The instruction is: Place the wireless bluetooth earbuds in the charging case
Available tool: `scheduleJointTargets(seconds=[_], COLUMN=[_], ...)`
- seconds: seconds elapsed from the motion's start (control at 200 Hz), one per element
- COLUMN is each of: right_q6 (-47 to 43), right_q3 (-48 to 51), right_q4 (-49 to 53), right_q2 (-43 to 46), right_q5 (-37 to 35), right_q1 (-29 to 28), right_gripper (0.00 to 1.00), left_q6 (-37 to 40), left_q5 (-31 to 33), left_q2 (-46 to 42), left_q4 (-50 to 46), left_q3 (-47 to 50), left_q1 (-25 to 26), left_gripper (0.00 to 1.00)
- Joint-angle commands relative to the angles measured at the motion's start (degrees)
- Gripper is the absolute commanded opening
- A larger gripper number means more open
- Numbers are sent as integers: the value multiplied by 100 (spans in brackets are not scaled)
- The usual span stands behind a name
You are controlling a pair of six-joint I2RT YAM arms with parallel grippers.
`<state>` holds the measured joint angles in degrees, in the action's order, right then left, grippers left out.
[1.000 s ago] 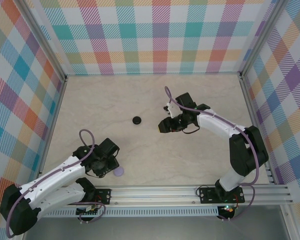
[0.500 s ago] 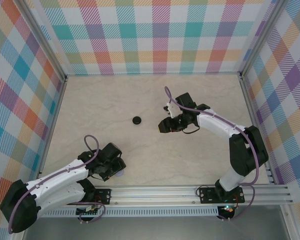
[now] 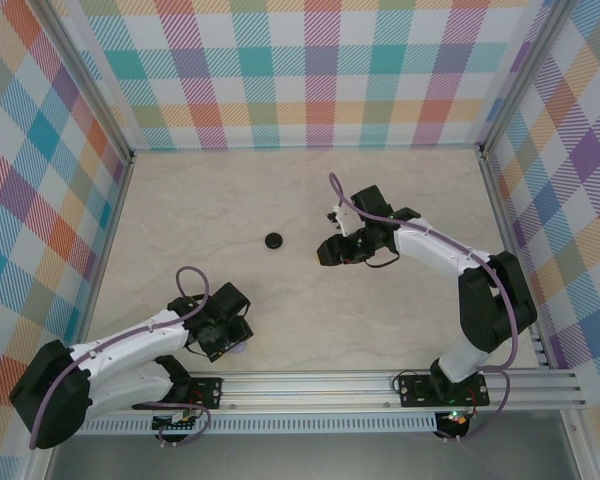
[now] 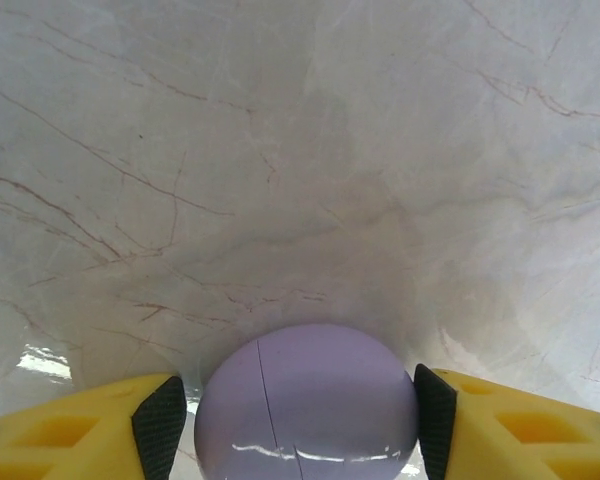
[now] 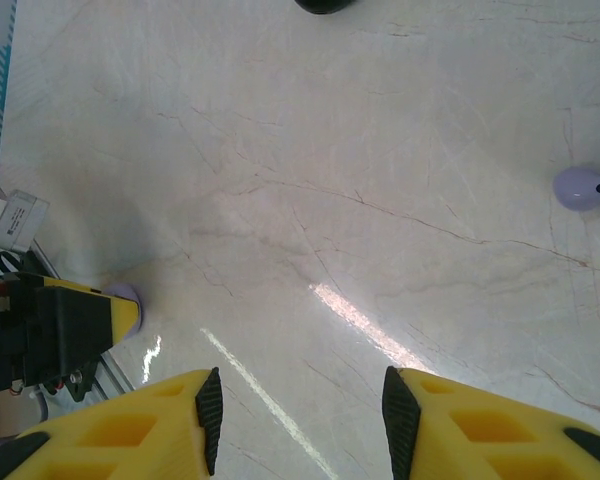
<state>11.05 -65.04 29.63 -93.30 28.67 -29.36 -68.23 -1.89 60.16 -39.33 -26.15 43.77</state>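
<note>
Left wrist view cuts the lavender case (image 4: 308, 400) off at the bottom edge, so only its far half and a thin seam line across its top show. From above, most of that case is hidden under the left claw (image 3: 226, 330), and only a pale sliver shows. The black case (image 3: 273, 240) sits well apart from the lavender case, farther up the surface (image 3: 180, 220). In the right wrist view it is cut down to a dark sliver at the top edge. Also well apart from the lavender case, a small lavender earbud (image 5: 583, 187) with a dark bit on it is clipped by that view's right edge and is hard to make out. The left claw is spread around the lavender case. One of its black pads (image 4: 162, 425) stands a thin gap off the case and the other sits right at its rim, so no firm pinch is visible. The right claw (image 5: 300, 410), far from the lavender case, is spread over bare surface, holding and touching nothing.
</note>
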Motion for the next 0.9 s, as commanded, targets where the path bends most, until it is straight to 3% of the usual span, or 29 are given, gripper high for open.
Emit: scheduleJointTargets(seconds=[0.0, 0.54, 0.895], right_q6=[-173, -169, -59], right_q3=[-82, 35, 105], right_q4=[113, 227, 281], right_q2=[121, 286, 303], right_q5=[-52, -472, -814], right_q1=[-43, -38, 53], right_gripper=[48, 48, 48], left_q6=[-91, -115, 77], left_q5=[-123, -83, 153], left_q2=[288, 1606, 2847], left_q4=[1250, 2206, 2567], left_q3=[49, -597, -1850], left_q1=[76, 78, 76], left_gripper=[63, 52, 48])
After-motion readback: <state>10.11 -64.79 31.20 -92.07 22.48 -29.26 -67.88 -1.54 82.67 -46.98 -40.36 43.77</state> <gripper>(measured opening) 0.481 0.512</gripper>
